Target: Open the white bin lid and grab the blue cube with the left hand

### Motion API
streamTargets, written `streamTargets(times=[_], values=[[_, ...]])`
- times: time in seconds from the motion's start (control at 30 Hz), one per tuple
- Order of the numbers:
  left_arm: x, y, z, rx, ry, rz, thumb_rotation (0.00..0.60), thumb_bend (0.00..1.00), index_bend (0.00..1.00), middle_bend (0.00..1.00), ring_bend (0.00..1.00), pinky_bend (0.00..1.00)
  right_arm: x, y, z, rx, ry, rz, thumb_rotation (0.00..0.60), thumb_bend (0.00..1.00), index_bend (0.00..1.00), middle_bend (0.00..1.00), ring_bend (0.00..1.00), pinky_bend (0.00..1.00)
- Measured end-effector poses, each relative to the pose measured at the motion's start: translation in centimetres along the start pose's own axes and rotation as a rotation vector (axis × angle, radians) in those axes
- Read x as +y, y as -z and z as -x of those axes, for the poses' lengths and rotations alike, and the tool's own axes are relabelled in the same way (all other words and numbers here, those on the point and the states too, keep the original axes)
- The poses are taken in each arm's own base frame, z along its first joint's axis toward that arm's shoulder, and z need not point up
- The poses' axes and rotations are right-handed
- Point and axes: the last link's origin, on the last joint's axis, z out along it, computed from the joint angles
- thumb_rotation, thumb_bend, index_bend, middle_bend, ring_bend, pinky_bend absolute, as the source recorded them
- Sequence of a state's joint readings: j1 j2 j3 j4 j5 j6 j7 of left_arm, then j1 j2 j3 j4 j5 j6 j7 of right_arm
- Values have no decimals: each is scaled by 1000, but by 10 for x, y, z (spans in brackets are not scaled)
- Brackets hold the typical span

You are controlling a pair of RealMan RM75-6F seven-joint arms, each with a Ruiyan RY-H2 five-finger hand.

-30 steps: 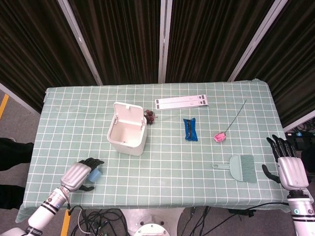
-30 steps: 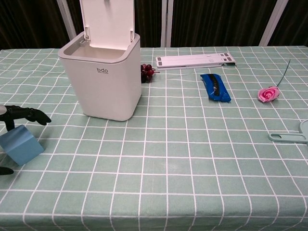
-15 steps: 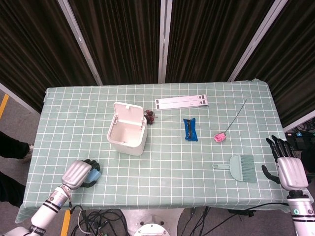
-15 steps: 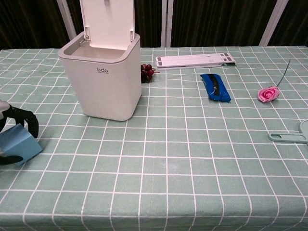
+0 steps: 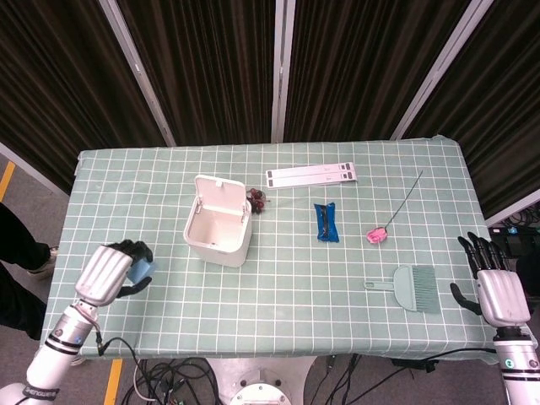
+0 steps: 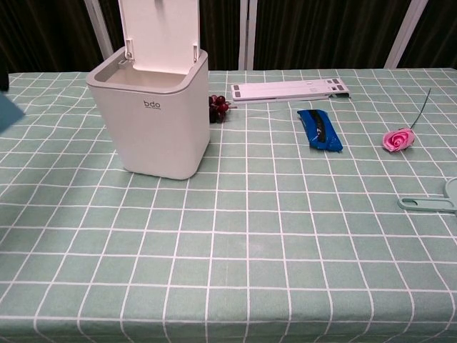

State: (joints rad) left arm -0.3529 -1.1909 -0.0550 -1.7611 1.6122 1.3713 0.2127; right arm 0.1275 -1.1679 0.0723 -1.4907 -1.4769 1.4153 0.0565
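The white bin (image 5: 218,232) (image 6: 152,120) stands left of the table's middle with its lid (image 5: 221,191) (image 6: 158,33) tipped up and back. My left hand (image 5: 108,272) hovers over the table's left edge, fingers wrapped around the blue cube (image 5: 143,269). In the chest view only a corner of the blue cube (image 6: 7,111) shows at the left border, raised off the cloth. My right hand (image 5: 493,282) hangs off the right edge with fingers spread, holding nothing.
A green checked cloth (image 5: 278,295) covers the table. On it lie a dark grape bunch (image 5: 256,201), a white flat bar (image 5: 310,175), a blue packet (image 5: 326,222), a pink rose (image 5: 376,234) and a green brush (image 5: 414,287).
My left hand closed around the blue cube, lifted it off the cloth and carried it up and to the left. The right hand stayed put.
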Motion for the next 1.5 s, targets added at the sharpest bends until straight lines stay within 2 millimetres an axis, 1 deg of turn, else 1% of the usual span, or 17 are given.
streamTargets(times=[0.17, 0.27, 0.47, 0.57, 0.63, 0.7, 0.8, 0.87, 0.93, 1.03, 1.13, 1.2, 1.33, 1.4, 1.43, 1.47, 1.5], values=[[27, -29, -50, 152, -3, 94, 600, 260, 476, 456, 463, 677, -1, -1, 2, -3, -5, -4, 600, 252, 0, 0, 0, 0], [44, -49, -60, 176, 13, 157, 600, 260, 473, 452, 463, 676, 0, -1, 2, 1, -6, -4, 600, 252, 0, 0, 0, 0], [78, -92, -49, 145, 74, 251, 600, 260, 469, 439, 453, 668, 5, -1, 0, 6, -9, 12, 600, 252, 0, 0, 0, 0], [84, -111, -37, 127, 94, 252, 600, 259, 458, 415, 428, 648, 8, 0, 1, 2, -11, 20, 600, 254, 0, 0, 0, 0], [85, -121, -29, 110, 104, 245, 600, 255, 409, 366, 374, 603, 10, 0, 2, -2, -11, 25, 600, 262, 0, 0, 0, 0], [86, -130, -21, 92, 125, 237, 600, 233, 329, 287, 286, 522, 11, 0, 3, -5, -11, 28, 600, 274, 0, 0, 0, 0], [84, -136, -13, 70, 159, 232, 600, 107, 87, 70, 75, 293, 11, -2, 5, -8, -17, 28, 600, 278, 0, 0, 0, 0], [81, -138, -10, 66, 166, 225, 600, 68, 56, 27, 28, 229, 10, -2, 5, -9, -17, 23, 600, 279, 0, 0, 0, 0], [75, -138, -8, 78, 148, 212, 600, 61, 55, 27, 25, 217, 10, -2, 5, -9, -17, 21, 600, 279, 0, 0, 0, 0], [65, -131, -10, 101, 120, 187, 600, 60, 59, 42, 25, 214, 10, -2, 4, -4, -18, 21, 600, 278, 0, 0, 0, 0], [52, -113, -15, 105, 97, 154, 600, 61, 75, 62, 25, 211, 10, -1, 3, -1, -16, 20, 600, 278, 0, 0, 0, 0], [39, -92, -17, 109, 85, 109, 600, 61, 81, 68, 25, 206, 10, 0, 3, -1, -16, 17, 600, 278, 0, 0, 0, 0], [9, -37, -12, 99, 61, -26, 600, 60, 82, 68, 25, 199, 8, 1, 3, -1, -13, 9, 600, 277, 0, 0, 0, 0], [-9, 2, -6, 80, 39, -125, 600, 60, 83, 68, 25, 196, 6, 1, 3, 2, -12, 4, 600, 276, 0, 0, 0, 0], [-13, 11, -4, 73, 33, -150, 600, 60, 83, 68, 25, 193, 5, 1, 3, 3, -11, 1, 600, 275, 0, 0, 0, 0], [-21, 29, 1, 52, 20, -195, 600, 60, 83, 68, 25, 190, 5, 1, 3, 3, -9, -1, 600, 274, 0, 0, 0, 0], [-27, 41, 6, 33, 10, -223, 600, 60, 83, 68, 25, 188, 4, 1, 3, 3, -7, -3, 600, 272, 0, 0, 0, 0]])
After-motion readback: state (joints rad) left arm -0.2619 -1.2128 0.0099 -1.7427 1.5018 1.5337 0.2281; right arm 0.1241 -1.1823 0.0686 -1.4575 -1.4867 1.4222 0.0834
